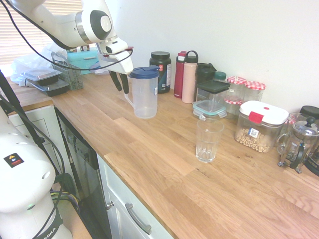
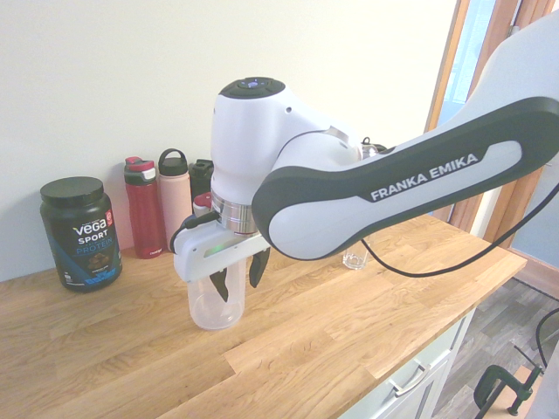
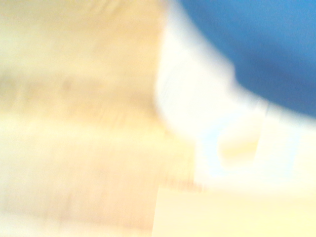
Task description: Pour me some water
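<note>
Pitcher (image 1: 144, 92) stood upright far-left on countertop (image 1: 164, 159), well apart from glass (image 1: 208, 140); judged rigid, light, slippery; best taken by handle; gripper (image 1: 119, 82) spread open beside handle, grasping nothing.

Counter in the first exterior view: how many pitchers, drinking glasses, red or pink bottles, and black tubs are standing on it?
pitcher: 1
drinking glass: 1
bottles: 2, the red bottle and the pink bottle
black tub: 1
Total: 5
</note>
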Controlling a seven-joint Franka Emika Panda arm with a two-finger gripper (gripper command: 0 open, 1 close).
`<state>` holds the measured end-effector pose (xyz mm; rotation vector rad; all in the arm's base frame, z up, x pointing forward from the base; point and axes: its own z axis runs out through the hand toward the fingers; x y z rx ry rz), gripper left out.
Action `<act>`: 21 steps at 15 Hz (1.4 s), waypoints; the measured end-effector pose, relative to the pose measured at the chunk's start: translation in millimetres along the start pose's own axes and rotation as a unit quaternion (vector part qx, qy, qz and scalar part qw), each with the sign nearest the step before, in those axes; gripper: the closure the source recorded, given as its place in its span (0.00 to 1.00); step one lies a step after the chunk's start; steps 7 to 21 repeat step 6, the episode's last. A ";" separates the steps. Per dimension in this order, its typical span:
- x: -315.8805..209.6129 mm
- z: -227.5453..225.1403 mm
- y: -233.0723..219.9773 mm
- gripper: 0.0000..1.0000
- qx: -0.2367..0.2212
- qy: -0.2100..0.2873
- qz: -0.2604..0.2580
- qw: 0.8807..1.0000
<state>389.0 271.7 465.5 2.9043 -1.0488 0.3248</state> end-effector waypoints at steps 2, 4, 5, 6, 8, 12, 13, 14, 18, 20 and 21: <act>-3.5 -13.7 17.2 0.00 -0.027 -0.015 -0.037 0.999; 12.4 -19.9 53.2 0.00 -0.050 -0.019 -0.045 0.998; 26.2 -21.5 77.7 0.00 -0.050 -0.022 -0.040 0.998; 43.6 -22.1 107.5 0.00 -0.049 -0.029 -0.031 0.998; 43.6 -22.1 107.5 0.00 -0.049 -0.029 -0.031 0.998; 43.6 -22.1 107.5 0.00 -0.049 -0.029 -0.031 0.998; 43.6 -22.1 107.5 0.00 -0.049 -0.029 -0.031 0.998; 43.6 -22.1 107.5 0.00 -0.049 -0.029 -0.031 0.998; 43.6 -22.1 107.5 0.00 -0.049 -0.029 -0.031 0.998; 43.6 -22.1 107.5 0.00 -0.049 -0.029 -0.031 0.998; 43.6 -22.1 107.5 0.00 -0.049 -0.029 -0.031 0.998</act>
